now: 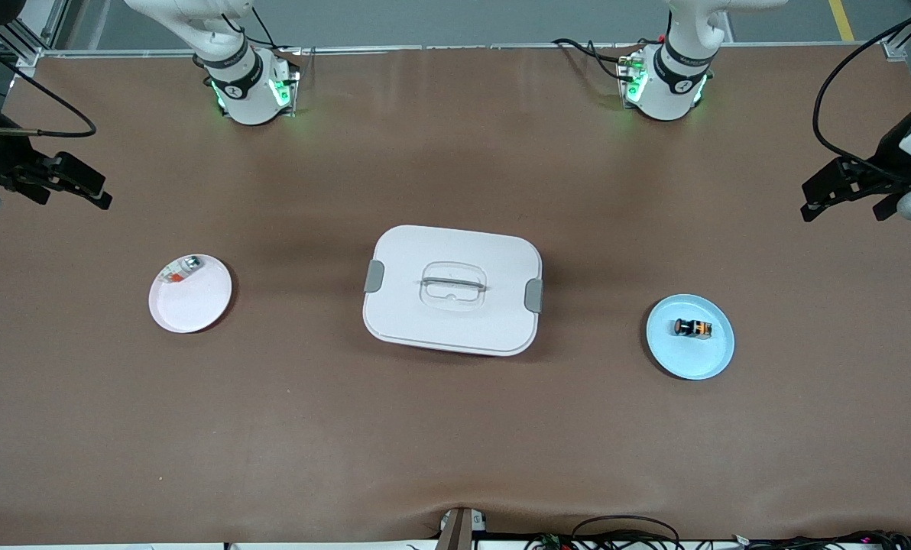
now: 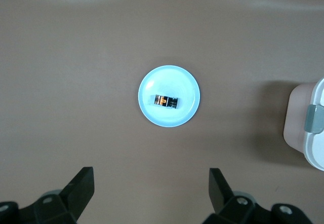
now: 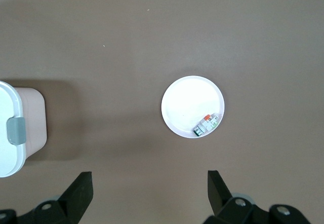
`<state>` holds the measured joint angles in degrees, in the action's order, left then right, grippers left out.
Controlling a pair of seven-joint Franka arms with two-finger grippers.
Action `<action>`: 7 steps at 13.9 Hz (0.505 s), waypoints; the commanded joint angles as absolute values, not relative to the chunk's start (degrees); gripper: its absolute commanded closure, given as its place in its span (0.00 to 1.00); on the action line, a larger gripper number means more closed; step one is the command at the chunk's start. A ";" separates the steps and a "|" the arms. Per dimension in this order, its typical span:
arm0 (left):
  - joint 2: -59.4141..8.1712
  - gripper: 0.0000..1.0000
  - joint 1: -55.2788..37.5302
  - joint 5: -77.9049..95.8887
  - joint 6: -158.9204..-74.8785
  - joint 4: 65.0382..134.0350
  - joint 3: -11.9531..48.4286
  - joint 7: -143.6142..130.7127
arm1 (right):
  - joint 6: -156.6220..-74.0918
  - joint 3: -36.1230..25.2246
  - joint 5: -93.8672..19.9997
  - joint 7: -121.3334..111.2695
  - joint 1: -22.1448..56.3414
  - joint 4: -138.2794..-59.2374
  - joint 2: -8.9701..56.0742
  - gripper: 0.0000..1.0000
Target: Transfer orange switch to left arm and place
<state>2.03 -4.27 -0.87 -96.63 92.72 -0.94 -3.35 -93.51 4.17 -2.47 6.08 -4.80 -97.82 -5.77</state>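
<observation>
We note the orange switch (image 1: 692,328) lying on the white plate (image 1: 719,355) toward the right arm's end, the box (image 1: 452,289) at table centre, left gripper (image 1: 845,191) and right gripper (image 1: 73,183) both raised, jaws wide, holding nothing.

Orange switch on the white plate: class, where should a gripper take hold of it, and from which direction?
Likely from above, across the short sides of the orange switch: it lies flat near the rim of the white plate.
</observation>
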 commanded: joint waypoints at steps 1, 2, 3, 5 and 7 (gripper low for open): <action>1.32 0.00 -4.40 0.17 -95.10 91.32 -1.41 -2.11 | -93.17 4.31 -3.43 5.98 -5.01 -97.30 -6.59 0.00; 1.32 0.00 -4.39 0.09 -94.75 91.32 -1.49 -2.11 | -93.08 4.31 -3.43 5.98 -5.01 -96.86 -6.50 0.00; 1.14 0.00 -4.39 0.09 -93.96 91.23 -1.49 -1.85 | -93.08 4.31 -3.43 5.98 -5.01 -96.86 -6.42 0.00; 0.88 0.00 -4.39 0.00 -92.82 91.14 -1.49 -1.58 | -93.08 4.39 -3.43 6.06 -4.92 -96.59 -6.42 0.00; 0.88 0.00 -4.66 0.00 -91.15 91.05 -1.49 -1.58 | -93.08 4.39 -3.43 6.06 -4.92 -96.07 -6.24 0.00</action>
<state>1.54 -4.27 -0.86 -93.56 92.71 -0.96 -3.09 -93.51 4.24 -2.52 6.08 -4.79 -96.80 -5.85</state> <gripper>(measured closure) 0.000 0.000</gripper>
